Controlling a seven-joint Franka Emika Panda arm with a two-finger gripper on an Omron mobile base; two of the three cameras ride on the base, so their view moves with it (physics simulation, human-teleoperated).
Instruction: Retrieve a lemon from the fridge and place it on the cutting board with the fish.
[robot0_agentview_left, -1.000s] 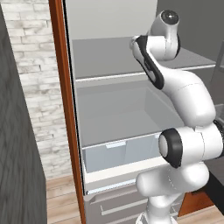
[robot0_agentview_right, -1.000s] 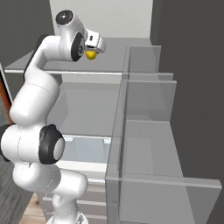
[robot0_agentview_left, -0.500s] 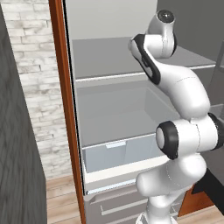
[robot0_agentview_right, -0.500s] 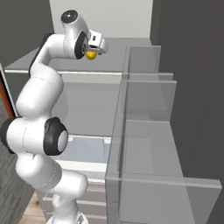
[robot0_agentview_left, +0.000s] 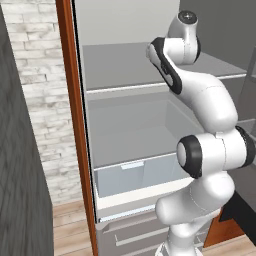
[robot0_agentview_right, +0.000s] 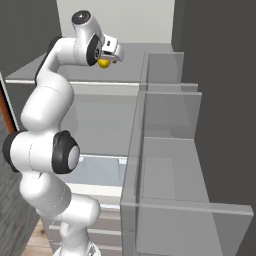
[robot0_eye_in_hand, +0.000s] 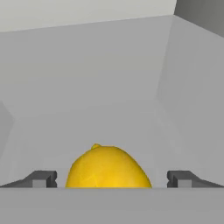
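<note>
While advancing, hand (robot0_eye_in_hand: 111, 178) (open) nears lemon (robot0_eye_in_hand: 108, 168).

Lemon (robot0_eye_in_hand: 108, 167): lower part cut off at the bottom of the hand view; whether it rests on the shelf cannot be told. In the right base view the lemon (robot0_agentview_right: 104, 63) is a small yellow patch, its upper part hidden behind the gripper (robot0_agentview_right: 111, 53).

Gripper (robot0_eye_in_hand: 112, 179): only the two fingertips (robot0_eye_in_hand: 41, 179) show; contact between jaws and lemon cannot be told.

Fridge (robot0_agentview_left: 131, 129): top and lower drawers cut off by the left base view's edges; right part of the shelves hidden behind the arm.

Fridge door shelves (robot0_agentview_right: 170, 165): cut off at the bottom edge of the right base view.
</note>
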